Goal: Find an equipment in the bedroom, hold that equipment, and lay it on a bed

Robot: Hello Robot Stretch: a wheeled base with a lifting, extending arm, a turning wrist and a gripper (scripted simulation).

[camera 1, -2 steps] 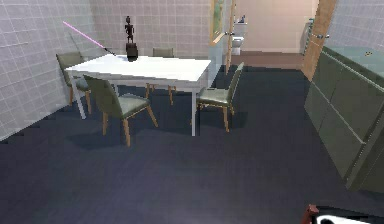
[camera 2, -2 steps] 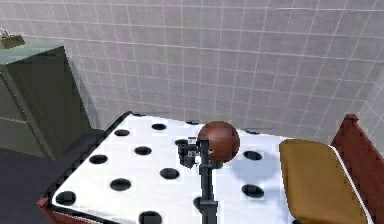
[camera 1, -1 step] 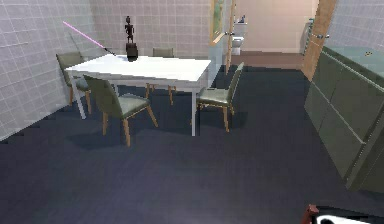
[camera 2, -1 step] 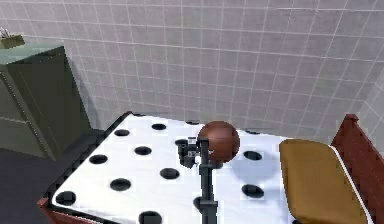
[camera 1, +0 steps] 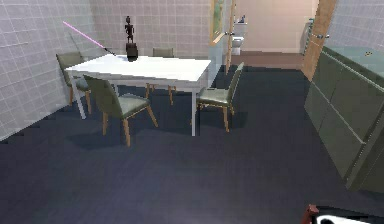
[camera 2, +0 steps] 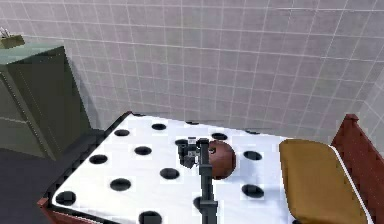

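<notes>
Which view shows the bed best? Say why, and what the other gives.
The arm side view: the bed lies across it, with its spotted white cover, brown pillow and dark red frame. The forward view gives a reddish sliver at its bottom right corner, possibly the bed's edge.

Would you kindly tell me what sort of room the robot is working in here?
Most likely a bedroom with a dining corner: a bed with a spotted white cover and a brown pillow, a dark green cabinet beside it, and a white table with chairs.
</notes>
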